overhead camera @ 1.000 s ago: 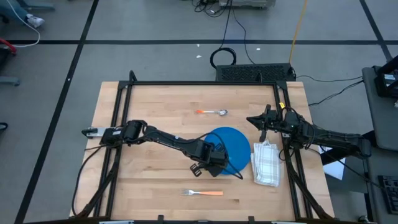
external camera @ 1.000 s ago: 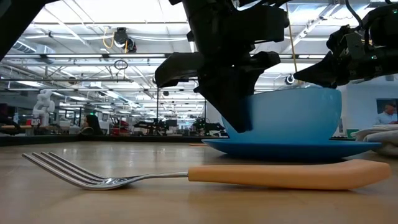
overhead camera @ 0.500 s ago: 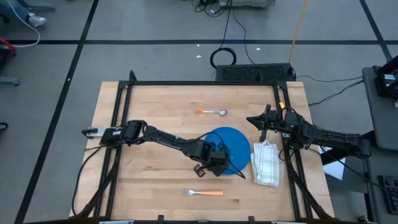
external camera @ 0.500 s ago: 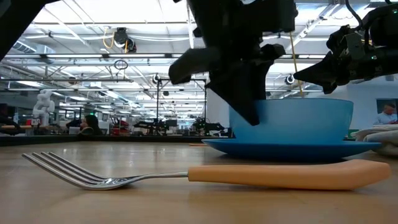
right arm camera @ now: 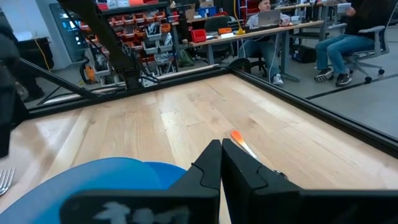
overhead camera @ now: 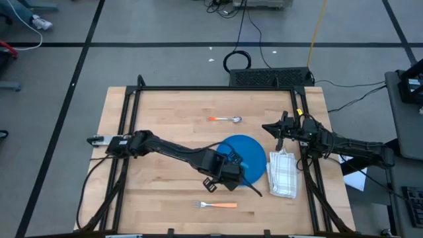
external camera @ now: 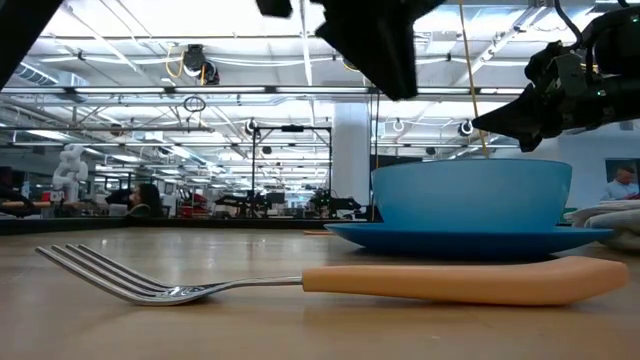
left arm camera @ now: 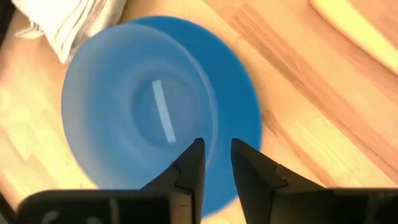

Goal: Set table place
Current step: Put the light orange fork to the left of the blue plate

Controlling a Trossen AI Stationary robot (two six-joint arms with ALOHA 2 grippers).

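Nearest the front edge of the table (overhead camera: 165, 106), a fork (overhead camera: 215, 205) with an orange handle, lying flat, tines pointing toward the left side, clear of everything else. Same fork (external camera: 300, 282) stretched across the foreground in the low view, steel tines at one end, orange grip at the other.

Just beyond it, the left tool (overhead camera: 230, 173) hovering over the near-left rim of the blue plate (overhead camera: 258, 173), lifted off the dishes; in the low view only its dark bulk hanging above the bowl's rim, not touching. Fingers (left arm camera: 189, 171) a narrow slit apart, pinching nothing, looking straight down into the blue bowl (left arm camera: 140, 112).

Blue bowl (external camera: 470, 192) sitting upright on the blue plate (external camera: 470, 238), right of the table's centre. Beside the plate on its right, touching or nearly so, a folded white checked cloth (overhead camera: 283, 173), close to the table's right edge.

Farther back, the right tool (overhead camera: 268, 127) parked above the table's right side, beyond the cloth, pointing toward the middle; fingers (right arm camera: 208, 165) pressed together, nothing between them.

Farthest of all, a spoon (overhead camera: 227, 119) with an orange handle lying flat toward the back of the table, well apart from the plate, bowl end toward the right.

Beyond the table in the right wrist view, people seated at desks (right arm camera: 298, 25).
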